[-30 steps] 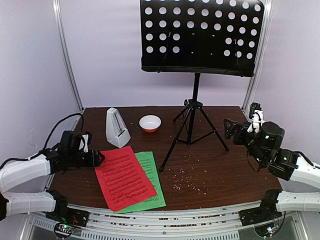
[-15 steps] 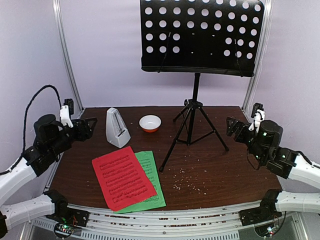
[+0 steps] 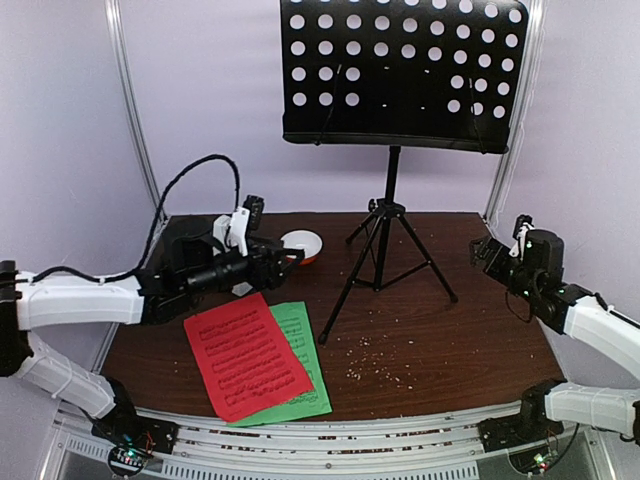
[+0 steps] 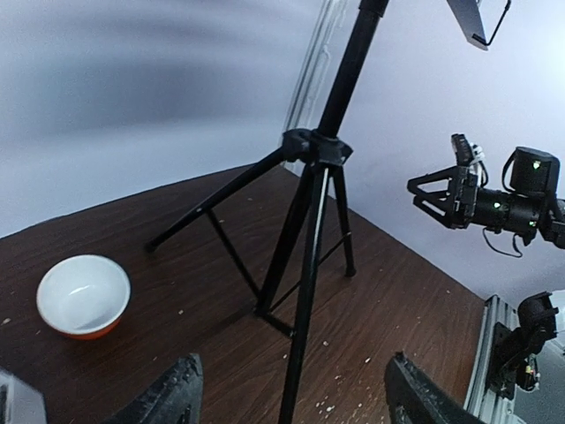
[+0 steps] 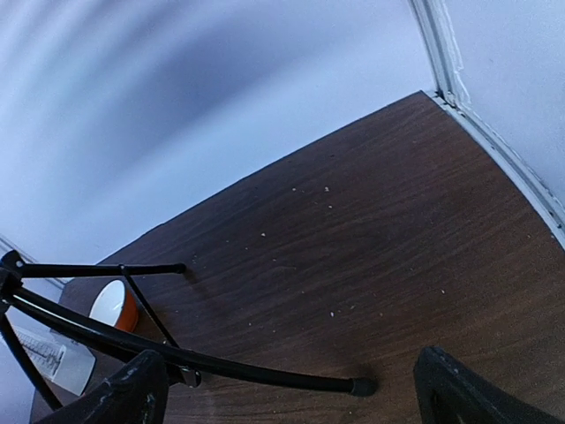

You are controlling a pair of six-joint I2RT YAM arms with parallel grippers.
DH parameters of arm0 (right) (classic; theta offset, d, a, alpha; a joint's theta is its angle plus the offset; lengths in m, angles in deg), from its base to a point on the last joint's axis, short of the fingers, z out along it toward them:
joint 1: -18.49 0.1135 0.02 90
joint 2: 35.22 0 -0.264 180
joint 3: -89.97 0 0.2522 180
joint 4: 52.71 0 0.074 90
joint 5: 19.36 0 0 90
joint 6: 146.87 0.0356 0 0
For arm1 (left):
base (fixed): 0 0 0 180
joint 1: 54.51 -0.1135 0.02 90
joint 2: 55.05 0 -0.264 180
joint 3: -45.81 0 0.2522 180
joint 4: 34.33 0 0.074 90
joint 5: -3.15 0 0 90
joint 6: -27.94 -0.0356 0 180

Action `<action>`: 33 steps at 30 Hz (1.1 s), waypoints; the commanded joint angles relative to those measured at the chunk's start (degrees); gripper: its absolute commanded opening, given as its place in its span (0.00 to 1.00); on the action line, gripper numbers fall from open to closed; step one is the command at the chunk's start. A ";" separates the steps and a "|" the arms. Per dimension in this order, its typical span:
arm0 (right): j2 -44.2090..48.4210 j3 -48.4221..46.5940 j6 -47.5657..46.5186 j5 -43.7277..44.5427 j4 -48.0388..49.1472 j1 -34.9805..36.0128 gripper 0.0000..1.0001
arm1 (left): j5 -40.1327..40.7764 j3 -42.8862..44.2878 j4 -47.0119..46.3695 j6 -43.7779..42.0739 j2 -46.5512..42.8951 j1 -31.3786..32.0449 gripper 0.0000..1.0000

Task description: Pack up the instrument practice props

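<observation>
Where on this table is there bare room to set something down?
Widest bare patch: table right of the music stand, out to the right hand. Front centre holds only crumbs. The left half is crowded: red page over green page, the bowl, left hand beside it.

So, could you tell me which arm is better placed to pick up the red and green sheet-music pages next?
Left, probably. The open left claw hangs just behind the red page and green page, while the right claw sits far to the right, beyond the legs of the music stand.
</observation>
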 commanded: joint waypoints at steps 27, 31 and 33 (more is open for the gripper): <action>7.51 14.25 -1.63 -35.06 31.41 -11.86 1.00 | -39.19 49.49 2.62 0.28 48.14 -4.70 0.48; 8.05 13.85 -1.22 -36.30 30.98 -11.86 1.00 | -40.89 51.46 3.27 0.20 49.67 -4.70 0.35; 8.61 13.85 -1.14 -36.02 30.69 -11.86 1.00 | -41.56 52.04 2.98 0.50 50.23 -4.70 0.26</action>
